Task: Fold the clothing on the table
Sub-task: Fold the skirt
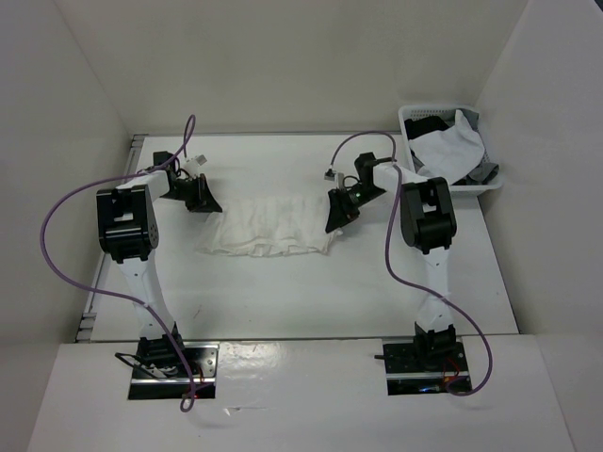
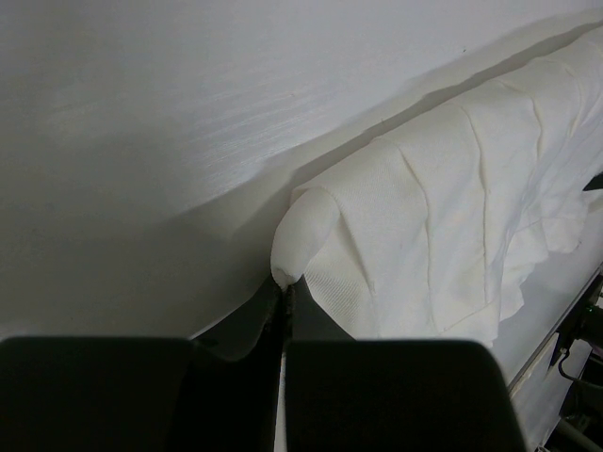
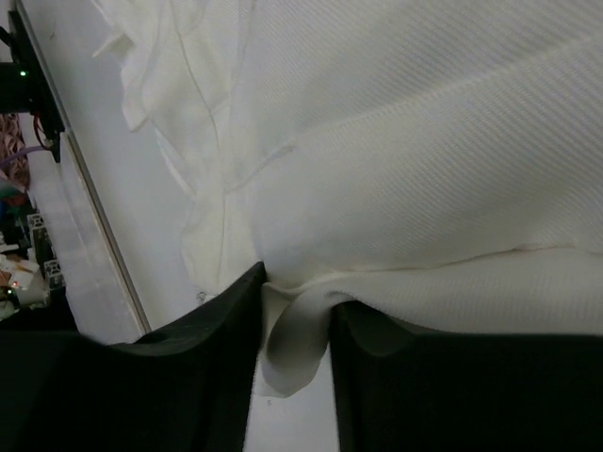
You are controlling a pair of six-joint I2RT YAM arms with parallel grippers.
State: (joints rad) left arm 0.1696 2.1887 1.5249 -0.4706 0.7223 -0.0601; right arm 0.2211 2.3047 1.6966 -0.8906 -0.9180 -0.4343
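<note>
Clothing point(image 1: 271, 226) corners pinched: left pincer point(image 2: 285, 294) clenched tight, right pincer point(image 3: 297, 325) narrowly around a fold.

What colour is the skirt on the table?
White, with long pleat lines. The skirt shows best in the left wrist view.

Both arms have white links, black joint housings, black claws and looping purple cables.
</note>
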